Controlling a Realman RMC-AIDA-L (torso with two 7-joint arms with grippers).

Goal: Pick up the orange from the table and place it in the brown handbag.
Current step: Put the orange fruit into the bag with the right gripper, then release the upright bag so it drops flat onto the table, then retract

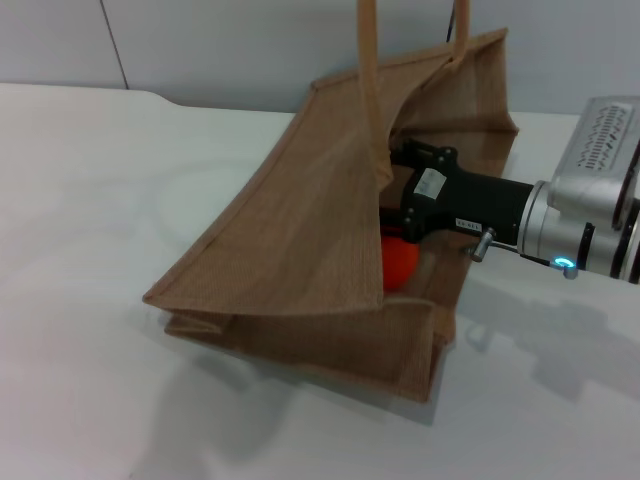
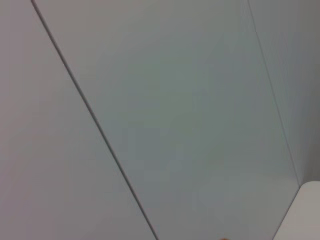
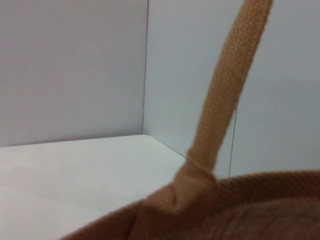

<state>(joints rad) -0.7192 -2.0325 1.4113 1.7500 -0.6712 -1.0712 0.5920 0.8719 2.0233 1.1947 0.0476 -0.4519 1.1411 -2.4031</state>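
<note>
The brown handbag (image 1: pixel 300 240) lies on its side on the white table (image 1: pixel 80 200), its mouth open toward the right. One handle (image 1: pixel 370 60) runs straight up out of the head view. My right arm reaches in through the mouth from the right, and the black body of the right gripper (image 1: pixel 432 200) is inside the bag. Its fingertips are hidden behind the bag's near wall. The orange (image 1: pixel 400 263) shows partly inside the bag, just below the gripper and low near the bag's lower side. The right wrist view shows a handle (image 3: pixel 225 95) and the bag's rim (image 3: pixel 260 185). My left gripper is out of view.
The table's back edge meets a pale wall (image 1: pixel 200 40). The left wrist view shows only wall panels (image 2: pixel 150 100) and a corner of the table (image 2: pixel 307 210). The right arm's silver wrist (image 1: pixel 590 225) hangs over the table to the right of the bag.
</note>
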